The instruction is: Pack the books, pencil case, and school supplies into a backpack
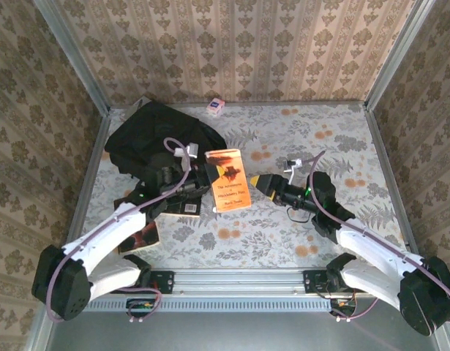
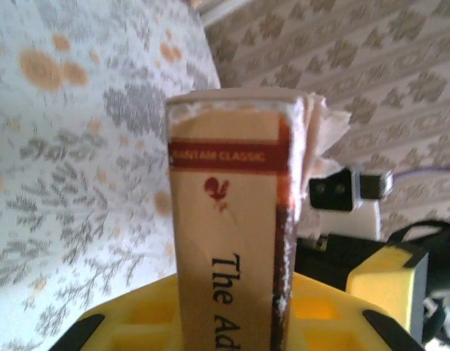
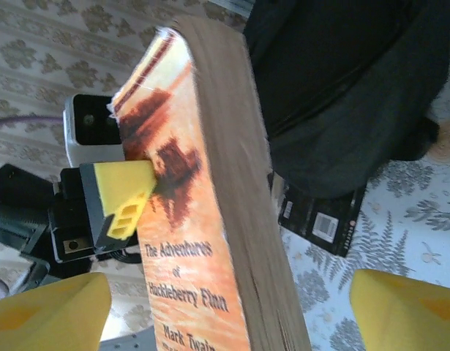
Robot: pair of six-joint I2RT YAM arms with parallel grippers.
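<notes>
Three wallpapered walls (image 1: 232,44) are closing in a table (image 1: 283,241) draped in flowered cloth. The backpack (image 1: 159,135) is lying at the far left, a pink-white packet (image 1: 214,108) sitting near the back wall. The left gripper (image 1: 204,183) is pinching the orange book (image 1: 228,179) across its covers, holding it above the cloth to the right of a black book (image 1: 182,208) — the right gripper (image 1: 254,182) is flanking its page edge, fingers spread wide, clear of the book.

Robot test cell, lab setting. Aluminium frame posts (image 1: 72,55) box in a table (image 1: 283,241). The walls (image 1: 239,44) are wallpaper-print panels and the tabletop a floral print. Left arm (image 1: 111,234) and right arm (image 1: 371,248) bolt to a metal rail (image 1: 239,278) at the near edge.
</notes>
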